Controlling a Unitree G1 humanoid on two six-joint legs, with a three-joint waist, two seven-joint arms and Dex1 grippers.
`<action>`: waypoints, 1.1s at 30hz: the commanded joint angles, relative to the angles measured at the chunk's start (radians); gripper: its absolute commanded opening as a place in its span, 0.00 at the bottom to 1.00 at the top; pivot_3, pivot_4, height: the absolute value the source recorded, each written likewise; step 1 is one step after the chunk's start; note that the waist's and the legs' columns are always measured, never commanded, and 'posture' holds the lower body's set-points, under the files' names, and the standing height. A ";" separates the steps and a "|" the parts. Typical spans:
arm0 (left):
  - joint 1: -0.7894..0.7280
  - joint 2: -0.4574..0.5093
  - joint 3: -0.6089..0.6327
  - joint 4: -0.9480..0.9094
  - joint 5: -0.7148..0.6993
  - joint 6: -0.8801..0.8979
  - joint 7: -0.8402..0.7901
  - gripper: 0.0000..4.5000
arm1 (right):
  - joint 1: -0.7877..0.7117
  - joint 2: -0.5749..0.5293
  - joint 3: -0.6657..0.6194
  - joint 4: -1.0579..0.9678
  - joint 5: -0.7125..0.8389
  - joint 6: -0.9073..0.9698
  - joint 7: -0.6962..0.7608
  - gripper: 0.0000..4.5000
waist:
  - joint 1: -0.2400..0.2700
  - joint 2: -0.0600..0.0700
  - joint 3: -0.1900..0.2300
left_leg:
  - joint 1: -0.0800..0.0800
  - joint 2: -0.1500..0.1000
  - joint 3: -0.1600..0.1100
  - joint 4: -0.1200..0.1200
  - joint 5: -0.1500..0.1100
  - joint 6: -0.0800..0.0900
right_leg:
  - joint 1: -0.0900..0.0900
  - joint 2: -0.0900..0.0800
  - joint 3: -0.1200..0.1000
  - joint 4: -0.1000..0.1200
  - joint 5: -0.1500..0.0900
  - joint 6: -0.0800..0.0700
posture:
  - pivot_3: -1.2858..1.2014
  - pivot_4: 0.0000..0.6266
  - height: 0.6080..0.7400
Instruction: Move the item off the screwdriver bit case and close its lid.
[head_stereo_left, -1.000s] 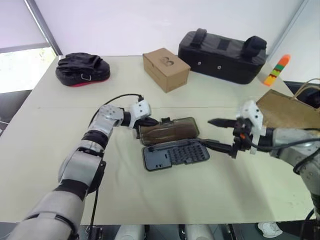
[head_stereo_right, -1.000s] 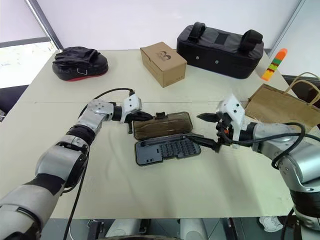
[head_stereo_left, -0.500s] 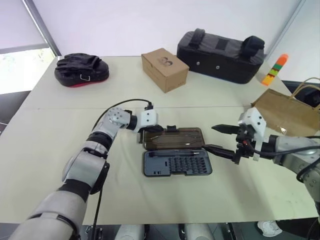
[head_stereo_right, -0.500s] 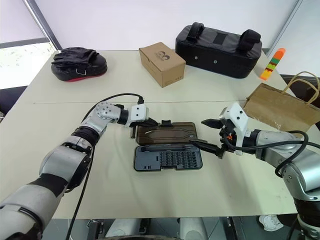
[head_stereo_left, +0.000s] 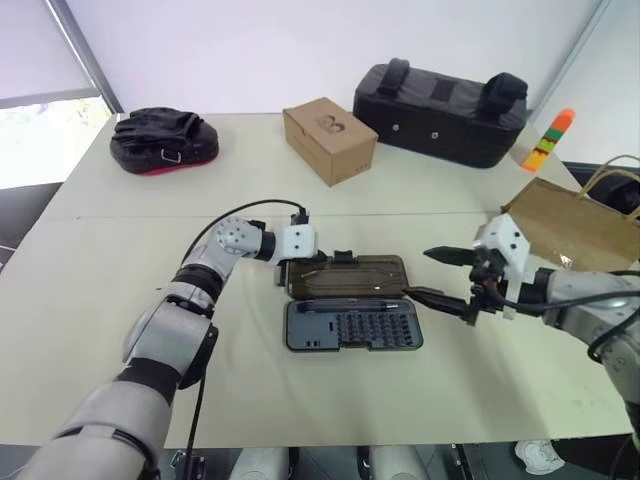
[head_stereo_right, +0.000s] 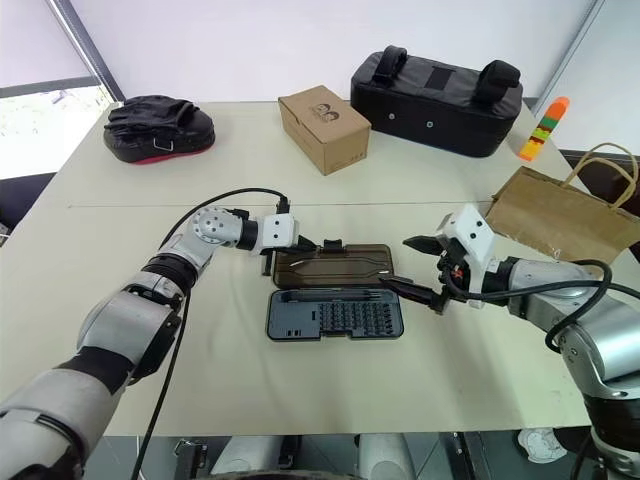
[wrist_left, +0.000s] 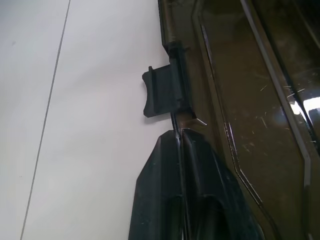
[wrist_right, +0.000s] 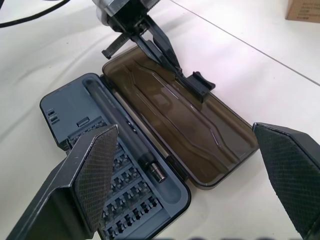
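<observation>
The screwdriver bit case (head_stereo_left: 352, 327) lies open in the middle of the table, rows of bits showing. Its smoky lid (head_stereo_left: 350, 277) lies flat behind the tray, with the black latch tab (wrist_left: 160, 92) on the far edge. My left gripper (head_stereo_left: 320, 263) reaches in from the left and pinches the lid's far rim beside the tab. My right gripper (head_stereo_left: 445, 278) hovers open just past the case's right end with nothing between its fingers. The item, a brown paper bag (head_stereo_left: 570, 235), lies on the table to the right, apart from the case.
A large black fabric bag (head_stereo_left: 440, 100) and a brown cardboard box (head_stereo_left: 330, 138) stand at the back. A black padded mitt (head_stereo_left: 165, 138) sits back left, and an orange and green toy (head_stereo_left: 552, 140) back right. Bare tabletop lies in front of the case.
The case, skewed a second ago with its lid tilted up, now lies square with the lid flat. My left gripper went right with the lid's rim. The right gripper kept its place.
</observation>
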 joint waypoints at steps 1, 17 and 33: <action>-0.002 0.017 -0.002 0.018 0.028 0.029 0.032 0.42 | -0.011 -0.004 0.004 -0.004 -0.021 -0.031 0.009 1.00 | 0.000 0.000 0.000 | 0.001 0.000 0.000 0.000 0.000 0.000 | 0.001 0.000 0.000 0.000 0.000 0.000 | 0.52 0.24 1.00; 0.130 0.018 0.366 -0.587 -0.517 0.744 -0.156 0.78 | -0.080 0.059 -0.016 0.076 0.030 -0.031 0.038 1.00 | -0.004 0.000 0.000 | 0.000 0.001 -0.001 0.000 0.000 0.000 | 0.000 0.000 0.000 -0.001 0.000 0.000 | 0.52 0.24 1.00; 0.780 0.317 0.222 -1.533 -0.600 1.104 -0.079 0.00 | -0.292 0.091 0.134 0.306 -0.130 -0.129 0.096 1.00 | -0.023 0.003 0.000 | 0.004 0.001 0.000 -0.002 0.001 -0.002 | 0.002 0.000 0.003 -0.001 0.000 -0.001 | 0.52 0.24 1.00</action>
